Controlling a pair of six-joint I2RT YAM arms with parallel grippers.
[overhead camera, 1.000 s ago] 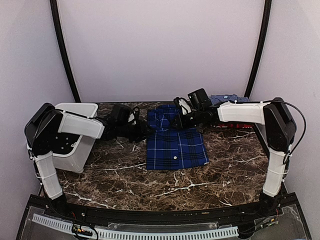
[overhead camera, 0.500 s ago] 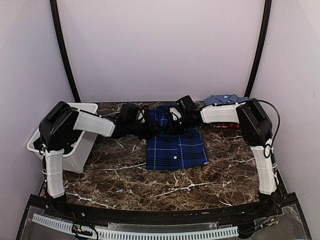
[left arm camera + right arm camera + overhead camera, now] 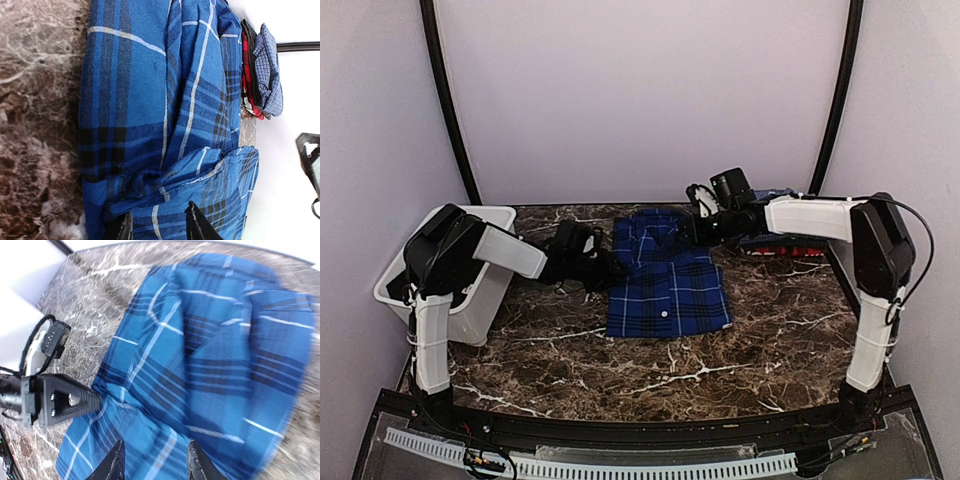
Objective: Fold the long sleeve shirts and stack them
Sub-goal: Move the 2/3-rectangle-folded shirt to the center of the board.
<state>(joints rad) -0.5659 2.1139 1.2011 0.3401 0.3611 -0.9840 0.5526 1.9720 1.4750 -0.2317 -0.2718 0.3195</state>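
Plaid shirt [image 3: 668, 285]: lies folded at the middle of the table [image 3: 780, 330]; likely soft, limp, light, so best pinched at an edge fold. Right gripper [image 3: 154, 462]: parted, empty, above it. Left gripper [image 3: 157, 227]: parted at its side edge, hold unclear.

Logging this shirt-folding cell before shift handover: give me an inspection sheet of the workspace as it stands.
Surface: brown marble-pattern table.
Job's things: blue plaid shirt folded at centre; light-blue check shirt stacked on red shirt, far right corner.
Clutter: white bin at left edge.
End effectors: left end effector at plaid shirt's left edge, grip unclear; right end effector open above its far right part.
Cables: black cable looped at left wrist.
Surroundings: pale walls, black curved poles.
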